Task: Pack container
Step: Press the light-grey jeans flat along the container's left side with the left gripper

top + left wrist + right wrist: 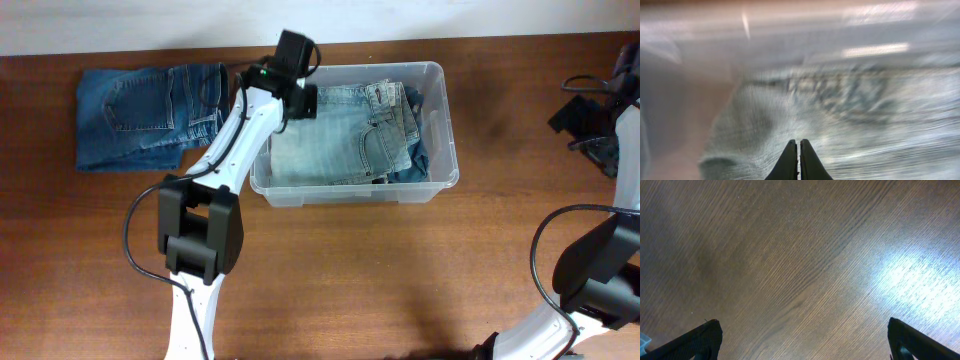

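The left gripper [799,146], closed tight on nothing visible, hangs over pale jeans [340,135] inside the container [350,195] at mid-table and could drag denim out on rising; the right gripper [802,325] stands spread wide, empty

one container [355,195]. two pairs of jeans for certain: one dark blue pair [140,115] on the tabletop [400,280] and one light-wash pair [335,140] in the container. a darker strip of denim [418,150] beside the light pair may be a third, cannot tell. two arms: left arm [235,140], right arm [600,270]. two grippers: left gripper [799,150], right gripper [802,330]. one tabletop.
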Controlling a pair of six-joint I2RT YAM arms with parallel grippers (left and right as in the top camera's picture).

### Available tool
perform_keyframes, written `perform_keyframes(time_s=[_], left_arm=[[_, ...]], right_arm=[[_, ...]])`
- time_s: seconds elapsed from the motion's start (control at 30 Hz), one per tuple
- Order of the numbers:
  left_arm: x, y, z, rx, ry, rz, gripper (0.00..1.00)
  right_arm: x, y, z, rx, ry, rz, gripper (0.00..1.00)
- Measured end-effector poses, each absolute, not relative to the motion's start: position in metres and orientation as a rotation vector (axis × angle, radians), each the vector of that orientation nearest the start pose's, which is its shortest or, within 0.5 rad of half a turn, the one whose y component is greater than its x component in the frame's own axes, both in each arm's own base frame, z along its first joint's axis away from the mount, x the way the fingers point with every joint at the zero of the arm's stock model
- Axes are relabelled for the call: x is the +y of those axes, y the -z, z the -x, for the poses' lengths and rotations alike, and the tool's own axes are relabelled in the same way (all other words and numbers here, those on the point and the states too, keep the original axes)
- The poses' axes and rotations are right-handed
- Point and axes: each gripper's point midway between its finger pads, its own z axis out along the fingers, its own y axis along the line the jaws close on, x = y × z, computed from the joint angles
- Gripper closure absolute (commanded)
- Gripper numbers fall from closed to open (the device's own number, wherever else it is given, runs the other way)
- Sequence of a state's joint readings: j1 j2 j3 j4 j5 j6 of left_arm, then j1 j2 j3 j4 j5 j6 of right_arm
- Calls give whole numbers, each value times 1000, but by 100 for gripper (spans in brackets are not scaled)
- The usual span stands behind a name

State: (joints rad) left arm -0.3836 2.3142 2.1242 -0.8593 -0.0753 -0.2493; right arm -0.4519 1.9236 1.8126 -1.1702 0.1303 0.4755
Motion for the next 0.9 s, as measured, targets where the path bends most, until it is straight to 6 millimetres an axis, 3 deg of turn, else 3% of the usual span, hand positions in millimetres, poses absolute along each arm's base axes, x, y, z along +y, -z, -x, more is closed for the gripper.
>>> perform_keyframes(time_s=[0.2, 0.4, 0.53, 0.73, 0.9], left_arm=[[-226, -145, -533, 2551, 184, -198, 99], [-261, -144, -514, 2562, 232, -287, 99], [-277, -124, -507, 2595, 232, -332, 99], [-287, -62, -498, 2698, 190, -379, 99], [-290, -58, -497, 2701, 184, -387, 99]], right_arm=[[-208, -159, -378, 2532, 181, -1297, 2], [-208, -159, -378, 2533, 181, -1296, 2], [-208, -159, -378, 2533, 181, -1297, 2], [-208, -159, -378, 2533, 181, -1296, 2], [-208, -159, -378, 2533, 181, -1296, 2]])
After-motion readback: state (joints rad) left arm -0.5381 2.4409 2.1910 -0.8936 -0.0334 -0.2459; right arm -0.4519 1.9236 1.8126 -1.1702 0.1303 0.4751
